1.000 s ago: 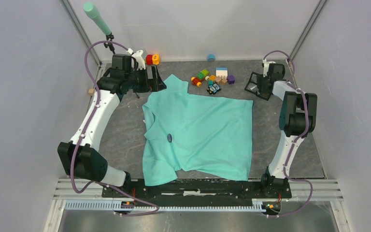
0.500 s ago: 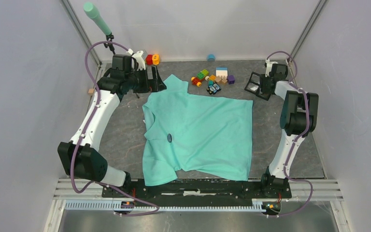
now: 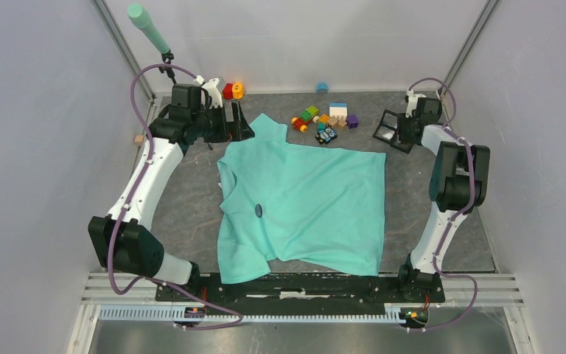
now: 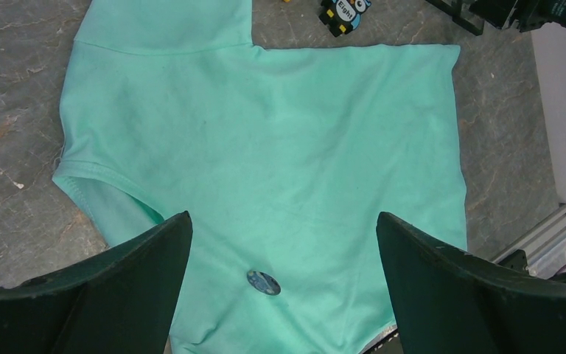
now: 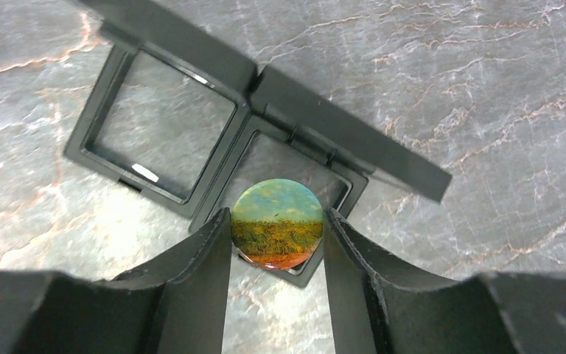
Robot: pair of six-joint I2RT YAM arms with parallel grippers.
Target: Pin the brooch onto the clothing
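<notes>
The clothing (image 3: 317, 199), a mint-green T-shirt (image 4: 280, 133), lies flat in the middle of the table. A small blue oval brooch (image 3: 258, 210) sits on its left part (image 4: 264, 282). At the back right, a black hinged case (image 3: 390, 131) lies open (image 5: 339, 140). My right gripper (image 5: 276, 212) is down over the case, its fingertips (image 5: 217, 228) touching both sides of a round brooch (image 5: 276, 236) that shows a yellow field under a blue sky. My left gripper (image 4: 281, 215) hangs open and empty at the back left (image 3: 239, 122), high above the shirt.
Small toy blocks and cars (image 3: 324, 122) are scattered behind the shirt. A blue cap (image 3: 322, 88) lies by the back wall, and red and yellow pieces (image 3: 232, 90) sit beside the left gripper. A green-tipped pole (image 3: 147, 26) stands in the back left corner. A wooden cube (image 3: 139, 139) lies at the left edge.
The right arm's elbow has shifted slightly right while its gripper stayed over the case. The left arm, the shirt and the blue brooch have not moved.
</notes>
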